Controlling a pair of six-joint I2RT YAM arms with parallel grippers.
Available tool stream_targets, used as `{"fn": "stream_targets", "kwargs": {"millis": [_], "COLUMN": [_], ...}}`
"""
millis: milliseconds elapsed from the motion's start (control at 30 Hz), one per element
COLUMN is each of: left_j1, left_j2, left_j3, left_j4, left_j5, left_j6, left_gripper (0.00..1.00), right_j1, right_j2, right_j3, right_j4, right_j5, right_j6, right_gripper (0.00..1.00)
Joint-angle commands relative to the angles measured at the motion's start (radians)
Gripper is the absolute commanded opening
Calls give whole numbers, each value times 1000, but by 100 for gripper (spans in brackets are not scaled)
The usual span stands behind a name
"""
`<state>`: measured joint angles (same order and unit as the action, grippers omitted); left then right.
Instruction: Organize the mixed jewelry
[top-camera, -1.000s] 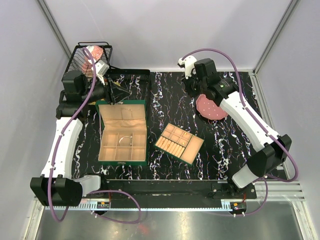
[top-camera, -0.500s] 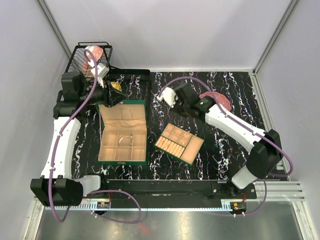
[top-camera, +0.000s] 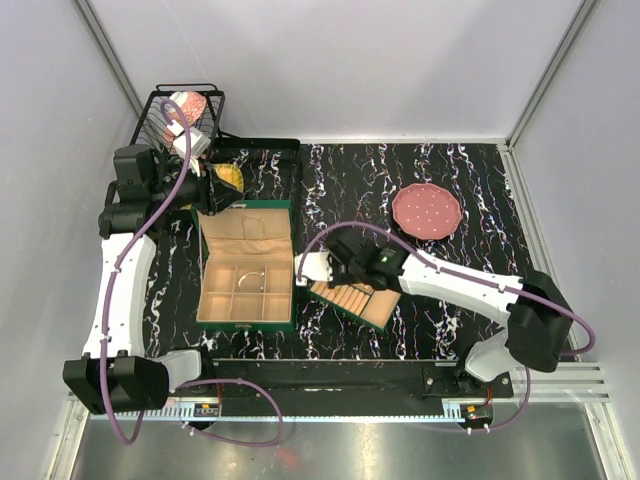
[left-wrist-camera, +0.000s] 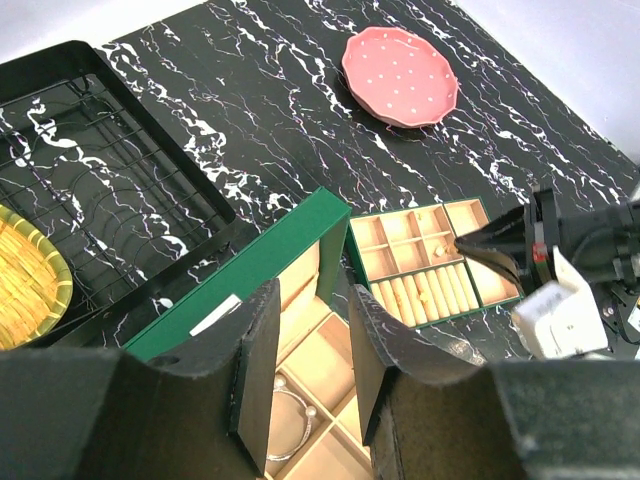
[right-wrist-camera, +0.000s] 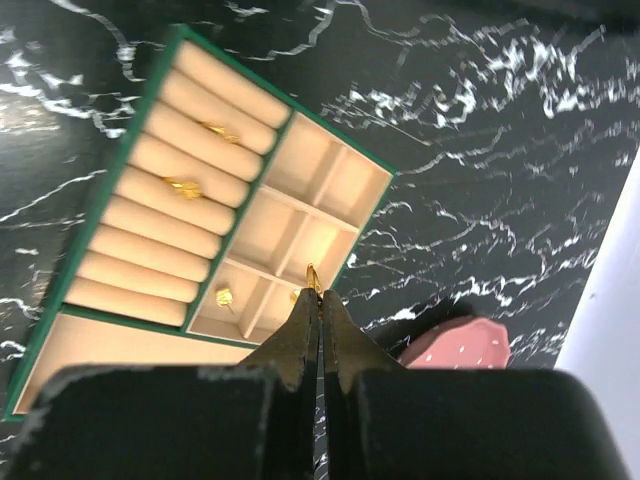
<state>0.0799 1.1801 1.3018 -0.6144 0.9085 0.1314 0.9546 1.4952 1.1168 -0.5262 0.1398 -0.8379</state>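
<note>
The left arm (top-camera: 125, 280) and the right arm (top-camera: 455, 280) are wearing smooth white covers, with chunky black joints showing in between. A thin purple cable (top-camera: 157, 212) is running along each arm. The left gripper (left-wrist-camera: 310, 300) is showing flat black fingers (left-wrist-camera: 255, 370) with rough, crumbly edges. The right gripper (right-wrist-camera: 318, 300) is showing thin black pointed tips and is carrying a white box (left-wrist-camera: 560, 320) behind them.

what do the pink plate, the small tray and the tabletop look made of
Pink plate: likely glazed ceramic, glossy scalloped rim with white dots. Small tray: green shell lined with matte beige fabric, probably velvet or suede; soft padded rolls. Tabletop: black marble-pattern surface with white veins, perhaps a printed sheet.
</note>
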Motion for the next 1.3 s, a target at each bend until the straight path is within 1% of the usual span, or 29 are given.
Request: {"fn": "stream_targets", "kwargs": {"millis": [0, 100, 267, 500, 933, 1267], "left_j1": [9, 9, 11, 20, 34, 38], "left_j2": [7, 18, 27, 33, 44, 56], "left_j3": [42, 40, 37, 7, 8, -2], "left_j4": [-1, -1, -1, 18, 25, 28], "left_j5": [9, 9, 4, -3, 1, 13], "left_j6": [28, 25, 25, 17, 5, 4], "left_gripper": [36, 36, 35, 35, 34, 34], "right_j1": [70, 105, 154, 196, 213, 223], "right_j2": [-30, -23, -13, 2, 37, 19], "right_j3": [-51, -90, -188, -259, -275, -262], "right_j4": [34, 46, 121, 196, 218, 144], "right_j5": [9, 24, 92, 159, 167, 142], "right_j6": [-118, -165, -279, -386, -446, -423], "right_gripper": [0, 0, 0, 0, 0, 0]}}
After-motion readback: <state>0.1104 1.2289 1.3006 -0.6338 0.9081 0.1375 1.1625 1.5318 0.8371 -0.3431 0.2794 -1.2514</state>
